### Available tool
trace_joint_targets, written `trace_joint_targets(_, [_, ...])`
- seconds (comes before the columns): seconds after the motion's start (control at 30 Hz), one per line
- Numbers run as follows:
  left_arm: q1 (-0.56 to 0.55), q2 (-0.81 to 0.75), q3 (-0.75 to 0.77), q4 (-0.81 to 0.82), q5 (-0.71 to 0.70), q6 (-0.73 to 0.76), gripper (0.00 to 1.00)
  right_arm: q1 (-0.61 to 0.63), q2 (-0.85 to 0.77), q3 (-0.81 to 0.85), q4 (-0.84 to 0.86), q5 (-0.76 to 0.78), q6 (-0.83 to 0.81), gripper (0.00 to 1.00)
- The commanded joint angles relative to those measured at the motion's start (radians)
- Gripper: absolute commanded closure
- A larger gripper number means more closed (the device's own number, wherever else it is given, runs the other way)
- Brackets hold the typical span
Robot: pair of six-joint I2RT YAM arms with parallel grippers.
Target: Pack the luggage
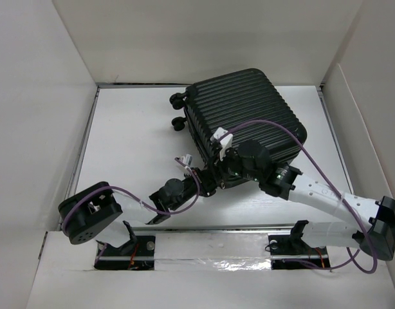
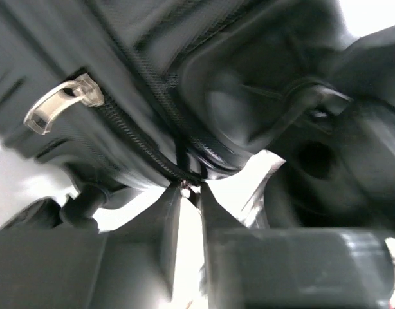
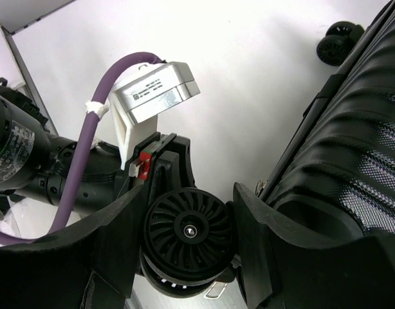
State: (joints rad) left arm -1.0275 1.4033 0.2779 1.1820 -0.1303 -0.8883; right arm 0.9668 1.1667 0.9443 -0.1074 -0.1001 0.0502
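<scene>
Closed luggage; white box label illegible

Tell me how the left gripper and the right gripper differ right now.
The left gripper has its fingers pinched together; the right gripper has them around a luggage wheel. The left gripper's tips sit on the zipper of the luggage; the right gripper sits beside the ribbed shell. Both are black and work at the luggage's near side.

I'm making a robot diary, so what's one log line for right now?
suitcase: shut, flat on table | left fingers: pinched on zip | right fingers: gripping suitcase wheel
</scene>
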Motion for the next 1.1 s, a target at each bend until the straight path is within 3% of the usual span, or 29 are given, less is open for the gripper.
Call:
trace_joint_targets(0.0, [-0.023, -0.001, 0.119, 0.28, 0.066, 0.064, 1.0, 0.053, -0.035, -0.012, 0.068, -0.19, 0.045, 0.89])
trace_joint_targets(0.3, [-0.023, -0.105, 0.043, 0.194, 0.005, 0.121, 1.0, 0.053, -0.081, -0.088, 0.136, -0.148, 0.071, 0.94])
trace_joint_targets(0.5, [-0.023, -0.262, 0.014, -0.135, -0.135, 0.276, 1.0, 0.053, -0.171, -0.142, 0.167, -0.092, 0.077, 1.0])
trace_joint_targets(0.63, [-0.014, -0.296, 0.067, -0.402, -0.268, 0.39, 1.0, 0.053, -0.199, -0.164, 0.143, -0.092, 0.071, 1.0])
trace_joint_targets(0.73, [-0.014, -0.296, 0.118, -0.513, -0.382, 0.44, 1.0, 0.053, -0.194, -0.165, 0.111, -0.102, 0.06, 1.0])
trace_joint_targets(0.9, [-0.014, -0.294, 0.132, -0.594, -0.561, 0.462, 1.0, 0.053, -0.22, -0.177, 0.075, -0.079, 0.062, 1.0])
trace_joint_targets(1.07, [0.02, -0.311, 0.106, -0.572, -0.594, 0.462, 1.0, 0.053, -0.239, -0.17, 0.052, -0.062, 0.056, 1.0])
